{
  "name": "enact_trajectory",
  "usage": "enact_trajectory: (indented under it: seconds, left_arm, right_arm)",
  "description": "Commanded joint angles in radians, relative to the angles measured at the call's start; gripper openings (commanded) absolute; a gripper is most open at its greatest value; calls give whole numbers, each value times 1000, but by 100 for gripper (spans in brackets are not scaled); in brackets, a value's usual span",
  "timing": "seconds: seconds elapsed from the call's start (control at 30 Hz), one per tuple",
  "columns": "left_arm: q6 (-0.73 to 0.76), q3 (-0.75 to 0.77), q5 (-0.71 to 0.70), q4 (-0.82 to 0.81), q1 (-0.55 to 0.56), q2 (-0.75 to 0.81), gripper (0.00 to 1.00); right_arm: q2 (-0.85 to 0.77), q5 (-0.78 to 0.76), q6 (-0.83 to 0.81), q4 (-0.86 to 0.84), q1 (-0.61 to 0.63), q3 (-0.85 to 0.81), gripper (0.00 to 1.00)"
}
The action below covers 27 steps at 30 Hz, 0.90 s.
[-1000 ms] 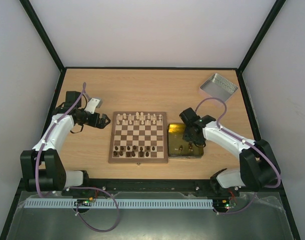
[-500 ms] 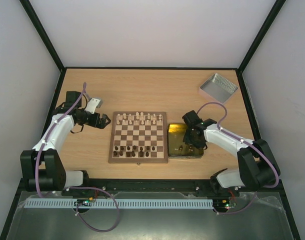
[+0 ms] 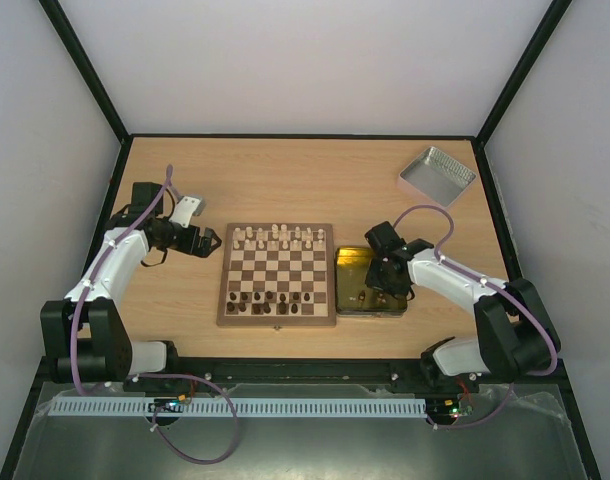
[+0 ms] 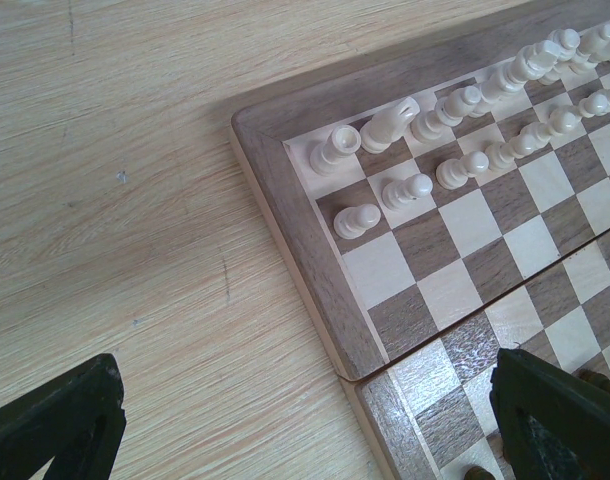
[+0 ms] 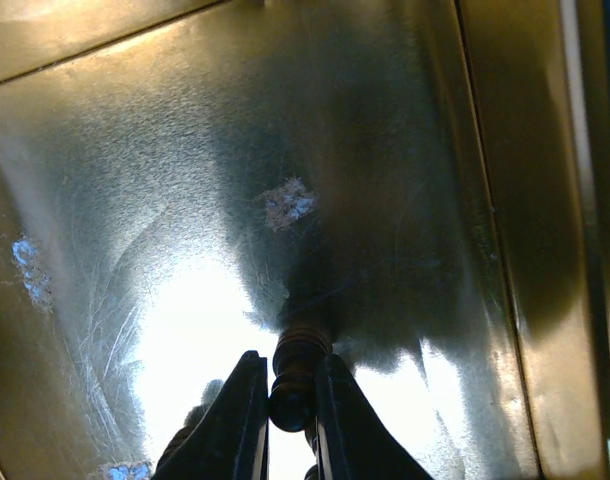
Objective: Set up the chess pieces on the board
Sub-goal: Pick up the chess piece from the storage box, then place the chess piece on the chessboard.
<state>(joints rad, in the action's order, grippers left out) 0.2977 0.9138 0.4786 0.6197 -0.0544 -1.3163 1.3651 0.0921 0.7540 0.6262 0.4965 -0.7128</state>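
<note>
The right claw point(image 5: 290, 398) pinches a half-hidden dark piece point(image 5: 299, 352); left claw point(image 4: 310, 415) gapes empty.

Matt, pale wood-grain laminate covers the table point(image 4: 135, 200). The wooden board point(image 4: 285, 190) shows a soft satin sheen on its brown and cream squares. The cream pieces point(image 4: 357, 220) are smooth turned wood. The tin point(image 5: 135, 150) is glossy, finely scratched metal inside, the dark piece point(image 5: 297, 370) seemingly polished wood. The silver lid point(image 3: 437, 170) is dull textured metal.
</note>
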Motion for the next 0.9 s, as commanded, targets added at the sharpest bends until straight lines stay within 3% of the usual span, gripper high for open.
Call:
enact_trajectory:
  seconds: [0.0,0.5,0.87]
  left_arm:
    - [-2,-7,8,7,5,-3,99]
    - [0,-6,10,9,5,-9,99]
    - [-2,-7,9,7,5,-1,99]
  right_arm:
    - [12,-3,-15,-10,-4,24,7]
    - [-31,-78,-31,152,24,-186,6]
    - [44,-87,113,157,345,-312,6]
